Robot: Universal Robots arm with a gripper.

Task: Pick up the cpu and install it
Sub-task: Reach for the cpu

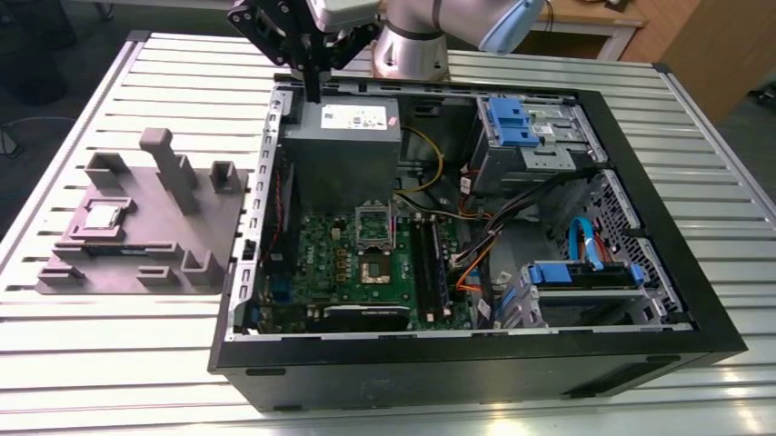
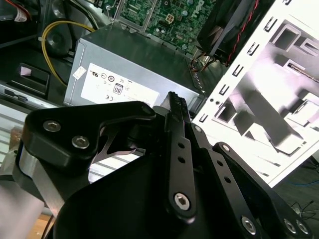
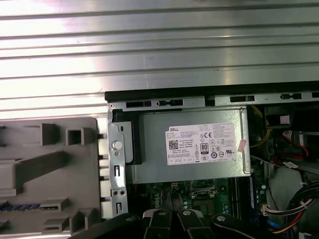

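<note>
On the grey moulded tray (image 1: 218, 227), flat square shiny cpu (image 1: 101, 216), black claw (image 1: 313, 96) pinched together, empty.

One computer case (image 1: 461, 363), one power supply (image 1: 342, 145), one grey tray (image 1: 209, 220), one cpu (image 1: 100, 216)

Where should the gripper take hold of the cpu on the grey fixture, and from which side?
Probably by two opposite edges of the cpu, coming straight down from above. It lies flat, shiny top up, on the grey fixture, whose raised blocks beside it would likely hinder a sideways approach.
</note>
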